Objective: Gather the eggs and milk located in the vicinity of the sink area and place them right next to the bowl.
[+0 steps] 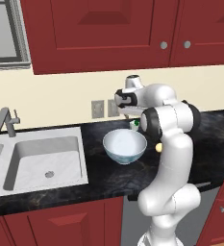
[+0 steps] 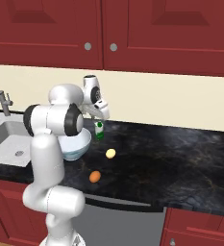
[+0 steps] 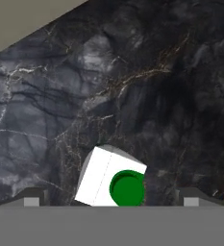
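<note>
Milk (image 2: 99, 129) stands upright on the dark worktop (image 2: 180, 158), just right of the bowl (image 2: 80, 144). Right base view alone shows both eggs: pale egg (image 2: 110, 153) and orange egg (image 2: 94, 177), right of the bowl and nearer the worktop's front edge. My hand (image 2: 98, 116) hangs just above the milk; fingers apart, gripping nothing. Hand view: milk's green top (image 3: 127, 188) between my fingertips (image 3: 31, 198).
</note>
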Available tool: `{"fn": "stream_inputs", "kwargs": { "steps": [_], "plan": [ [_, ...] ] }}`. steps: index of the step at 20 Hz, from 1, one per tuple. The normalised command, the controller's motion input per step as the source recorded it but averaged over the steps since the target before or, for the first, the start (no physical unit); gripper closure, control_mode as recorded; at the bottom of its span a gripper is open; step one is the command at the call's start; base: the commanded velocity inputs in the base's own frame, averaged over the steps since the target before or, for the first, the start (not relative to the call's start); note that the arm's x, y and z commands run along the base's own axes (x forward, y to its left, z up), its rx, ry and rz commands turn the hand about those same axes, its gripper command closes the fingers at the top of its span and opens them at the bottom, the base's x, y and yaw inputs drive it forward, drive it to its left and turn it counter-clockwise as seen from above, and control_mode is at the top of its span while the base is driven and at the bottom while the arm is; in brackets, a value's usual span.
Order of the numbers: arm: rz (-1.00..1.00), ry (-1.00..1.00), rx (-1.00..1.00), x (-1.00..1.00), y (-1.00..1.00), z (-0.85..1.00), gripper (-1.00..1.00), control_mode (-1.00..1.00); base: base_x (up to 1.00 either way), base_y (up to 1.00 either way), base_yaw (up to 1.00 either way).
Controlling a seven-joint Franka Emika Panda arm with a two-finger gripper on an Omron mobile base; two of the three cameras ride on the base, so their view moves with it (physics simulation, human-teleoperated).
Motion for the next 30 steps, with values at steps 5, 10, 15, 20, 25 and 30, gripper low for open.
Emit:
{"fn": "stream_inputs", "kwargs": {
  "steps": [5, 10, 15, 20, 25, 30],
  "plan": [
    [-0.15, 0.13, 0.0, 0.0, 0.0, -0.13, -1.0, -1.0, 0.0, 0.0, 0.0],
    [-0.06, 0.0, 0.0, 0.0, 0.0, -0.11, -1.0, -1.0, 0.0, 0.0, 0.0],
    [-0.04, 0.0, 0.0, 0.0, -0.01, -0.15, -1.0, -1.0, 0.0, 0.0, 0.0],
    [-0.02, 0.0, 0.0, 0.0, -0.01, -0.28, -1.0, -1.0, 0.0, 0.0, 0.0],
    [0.0, 0.0, 0.0, 0.0, 0.0, -0.09, -1.0, -1.0, 0.0, 0.0, 0.0],
    [0.0, 0.0, 0.0, 0.0, 0.0, -0.03, 1.0, -1.0, 0.0, 0.0, 0.0]
  ]
}}
